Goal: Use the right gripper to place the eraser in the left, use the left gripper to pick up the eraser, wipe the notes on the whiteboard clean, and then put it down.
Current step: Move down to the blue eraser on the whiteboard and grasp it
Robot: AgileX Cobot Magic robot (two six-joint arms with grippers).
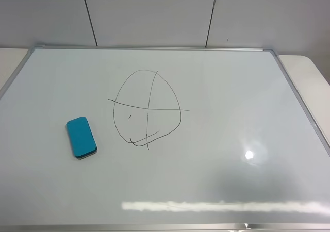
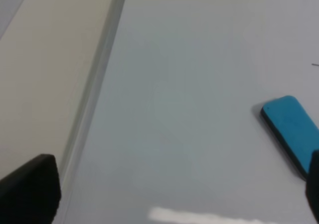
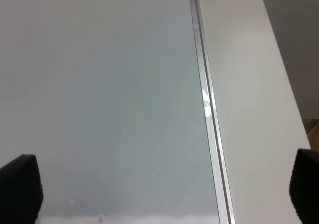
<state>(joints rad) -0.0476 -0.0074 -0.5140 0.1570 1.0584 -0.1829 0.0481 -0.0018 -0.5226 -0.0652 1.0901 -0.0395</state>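
Note:
The teal eraser (image 1: 81, 137) lies flat on the left part of the whiteboard (image 1: 232, 87), just left of the notes (image 1: 148, 110), a black loop crossed by two lines. Neither gripper shows in the high view. In the left wrist view my left gripper (image 2: 172, 191) is open above bare board, with nothing between its fingertips (image 2: 30, 189); the eraser (image 2: 294, 132) lies off to one side, close to one fingertip. My right gripper (image 3: 163, 186) is open too, empty, hovering over the board's right edge.
The board's silver frame (image 2: 94, 84) (image 3: 207, 99) borders a beige table (image 2: 45, 59) (image 3: 249, 84) on both sides. A tiled wall (image 1: 154, 10) rises behind the board. Light glare (image 1: 249, 154) marks the lower right of the board.

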